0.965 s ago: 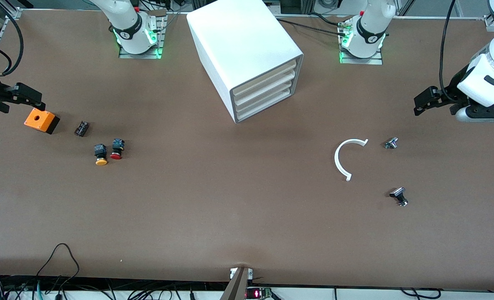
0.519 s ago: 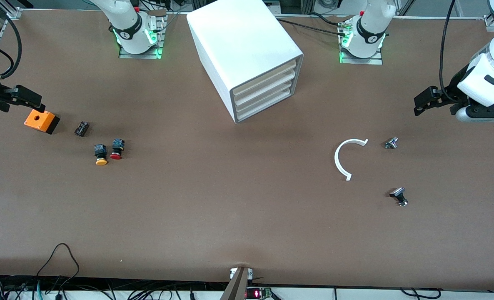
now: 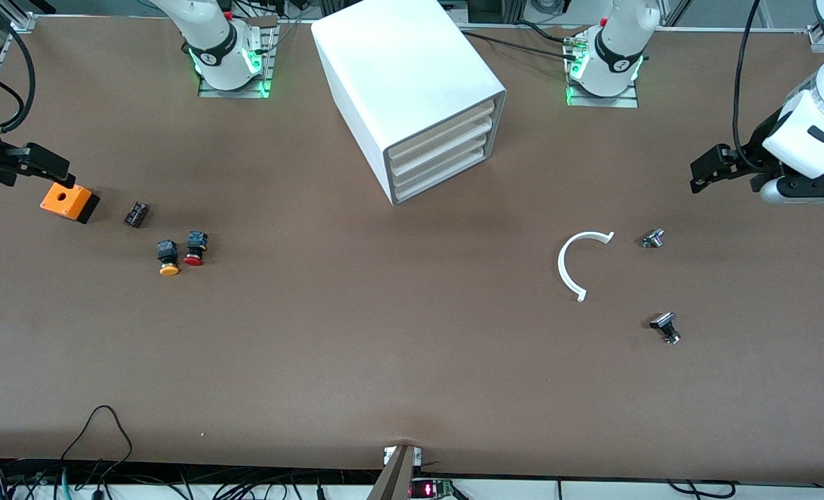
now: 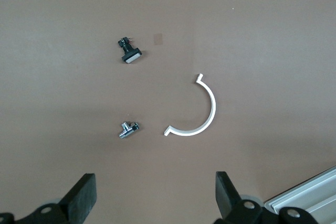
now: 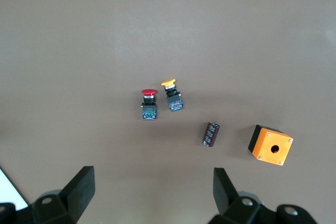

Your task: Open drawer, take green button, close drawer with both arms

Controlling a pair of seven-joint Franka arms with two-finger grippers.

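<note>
White box cabinet (image 3: 412, 90), upper centre of the frame: its lowest cream drawer (image 3: 443, 182) is shut, nothing begun. Green button unseen. Left hand (image 4: 152, 203) and right hand (image 5: 152, 200) hover spread at the tabletop's ends.

Robotics laboratory, shown by two white arms (image 3: 613, 48) bolted on base plates to a brown-covered table (image 3: 384, 347), aluminium framing along the edge, cables (image 3: 99, 444) trailed beneath, small parts laid out.
</note>
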